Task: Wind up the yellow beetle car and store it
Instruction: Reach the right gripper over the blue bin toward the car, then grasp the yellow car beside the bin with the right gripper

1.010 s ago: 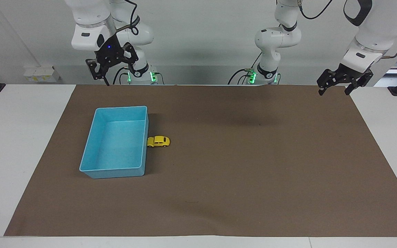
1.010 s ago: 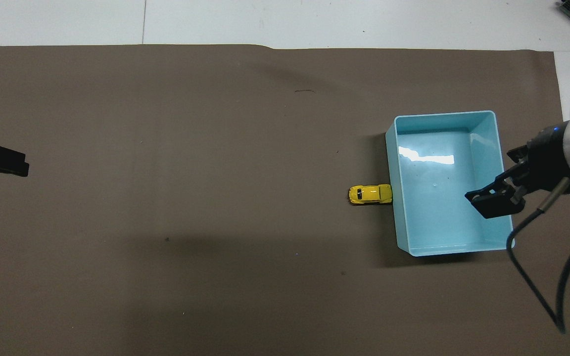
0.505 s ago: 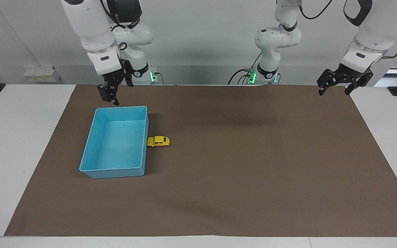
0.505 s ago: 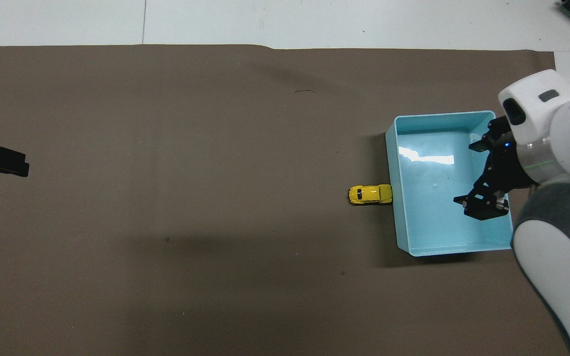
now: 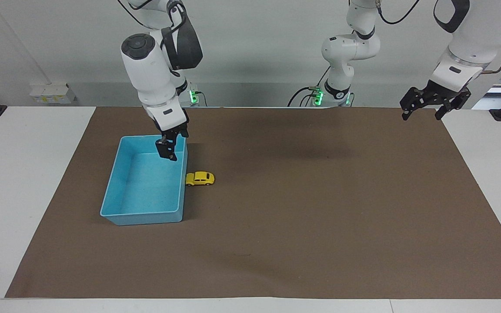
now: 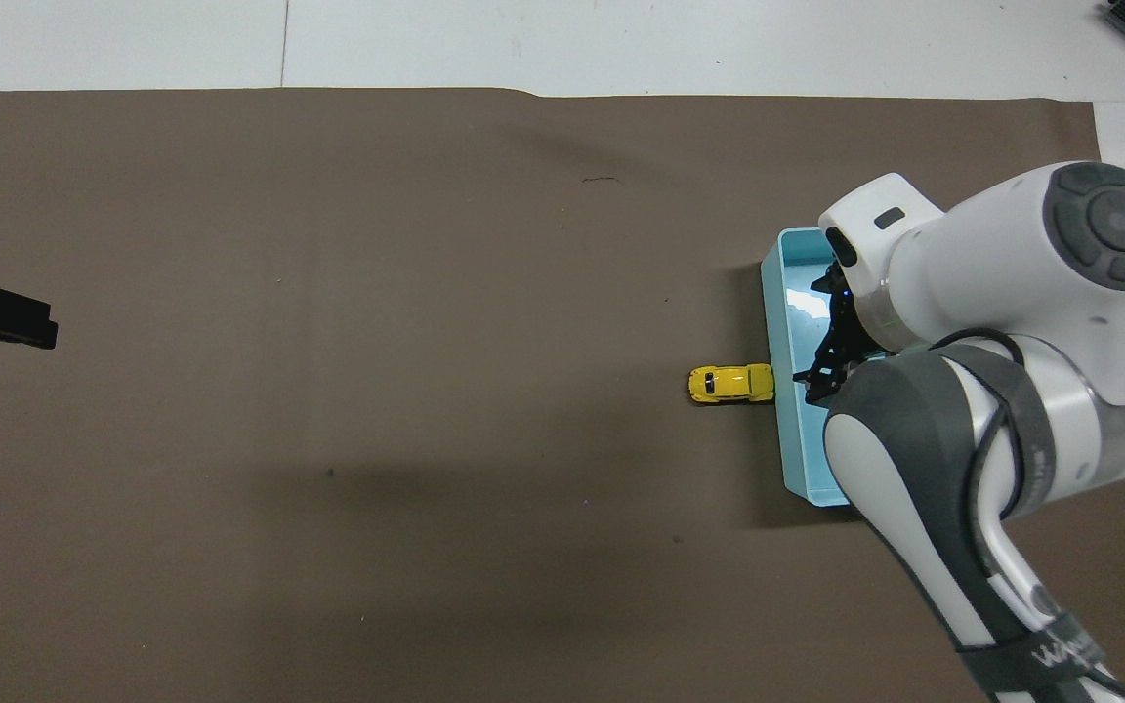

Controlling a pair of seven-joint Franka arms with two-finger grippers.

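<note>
White tabletop (image 5: 24,182), covered across most of its width by a brown mat (image 5: 320,208); pale wall at the robots' end.

Item 1: blue bin (image 5: 118,215), rectangular, open-topped, nothing lying in it that shows. Stands on the mat toward the right arm's end of the table.

Item 2: yellow beetle car (image 5: 200,178), small, on its wheels on the mat. One end touches, or all but touches, the bin's long wall on the side facing the middle of the table; roughly midway along that wall. Nothing holds it.

Item 3: right gripper (image 5: 166,150), pointing down, raised over the bin about midway along its length and close to the wall that the car stands against. Fingers spread, nothing between them. Seen from above, the arm's white and grey casing hides most of the bin, and the gripper (image 6: 821,376) shows just beside the car (image 6: 730,384).

Item 4: left gripper (image 5: 424,111), raised over the mat's edge at the left arm's end, well apart from car and bin. Fingers spread, holding nothing; arm waiting.
</note>
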